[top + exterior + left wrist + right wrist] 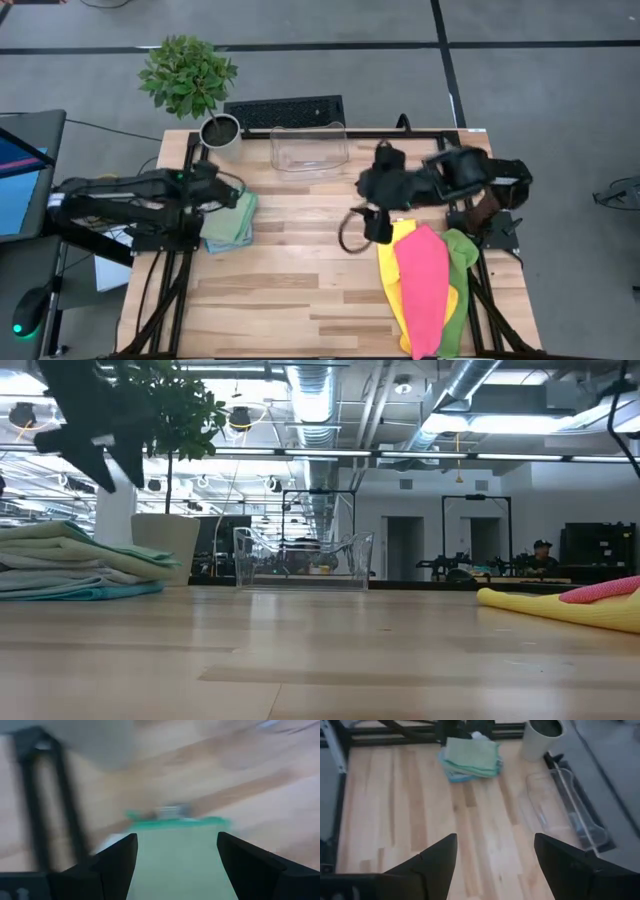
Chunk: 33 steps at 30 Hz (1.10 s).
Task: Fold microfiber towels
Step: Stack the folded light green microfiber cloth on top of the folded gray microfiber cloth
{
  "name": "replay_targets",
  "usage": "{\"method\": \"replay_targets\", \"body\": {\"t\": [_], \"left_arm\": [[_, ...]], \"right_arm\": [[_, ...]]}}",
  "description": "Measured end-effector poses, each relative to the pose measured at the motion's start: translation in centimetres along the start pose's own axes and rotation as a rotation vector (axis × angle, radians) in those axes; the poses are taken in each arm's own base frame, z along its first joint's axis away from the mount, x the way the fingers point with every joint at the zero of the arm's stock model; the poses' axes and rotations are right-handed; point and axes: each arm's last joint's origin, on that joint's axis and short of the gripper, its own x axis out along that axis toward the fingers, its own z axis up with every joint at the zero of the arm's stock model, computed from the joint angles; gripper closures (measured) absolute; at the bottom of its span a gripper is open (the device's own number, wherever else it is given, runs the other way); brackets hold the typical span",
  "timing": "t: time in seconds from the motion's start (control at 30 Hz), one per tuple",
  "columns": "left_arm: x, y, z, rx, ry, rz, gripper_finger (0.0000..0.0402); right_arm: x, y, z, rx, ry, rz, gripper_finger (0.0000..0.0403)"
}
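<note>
A stack of folded towels point(230, 222), pale green on top with teal and grey below, lies at the table's left; it also shows in the low view point(80, 560) and the right wrist view point(470, 757). My left gripper point(238, 192) is open and empty well above the stack's far edge, with the pale green top towel point(175, 865) between its fingers' lines in the left wrist view. Loose pink point(425, 285), yellow point(395, 275) and lime green point(462, 262) towels lie spread at the right. My right gripper point(375, 225) is open and empty above bare wood left of them.
A clear plastic bin point(308, 148) stands at the table's far middle, a potted plant point(205, 95) at the far left corner, a keyboard point(285, 110) behind the table. Bare wood point(300, 270) lies between the stack and the loose towels.
</note>
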Motion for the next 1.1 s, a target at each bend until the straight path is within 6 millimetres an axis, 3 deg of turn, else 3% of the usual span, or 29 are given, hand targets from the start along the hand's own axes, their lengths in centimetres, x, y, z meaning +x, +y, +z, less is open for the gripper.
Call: {"method": "replay_targets", "body": {"t": [0.17, 0.37, 0.47, 0.77, 0.97, 1.1], "left_arm": [[3.0, 1.2, 1.4, 0.045, 0.197, 0.156, 0.0134], [4.7, 2.0, 3.3, 0.008, 0.225, -0.011, 0.0134], [5.5, 2.3, 3.6, 0.028, 0.256, 0.009, 0.0134], [8.1, 2.8, 4.3, 0.086, 0.340, 0.063, 0.0134], [10.2, 3.4, 2.7, 0.025, 0.390, -0.039, 0.0134], [10.4, 3.5, 2.8, -0.005, 0.378, -0.061, 0.0134]], "right_arm": [[-2.2, 2.8, -1.5, -0.039, -0.022, -0.036, 0.0112], [-2.8, 5.5, -2.6, -0.099, -0.038, -0.075, 0.0112], [-2.8, 6.4, -2.9, -0.113, -0.044, -0.077, 0.0112], [-3.1, 7.4, -3.2, -0.105, -0.052, -0.068, 0.0112], [-3.0, 7.4, -3.2, -0.105, -0.053, -0.072, 0.0112], [-3.0, 7.4, -3.2, -0.105, -0.056, -0.077, 0.0112]]}}
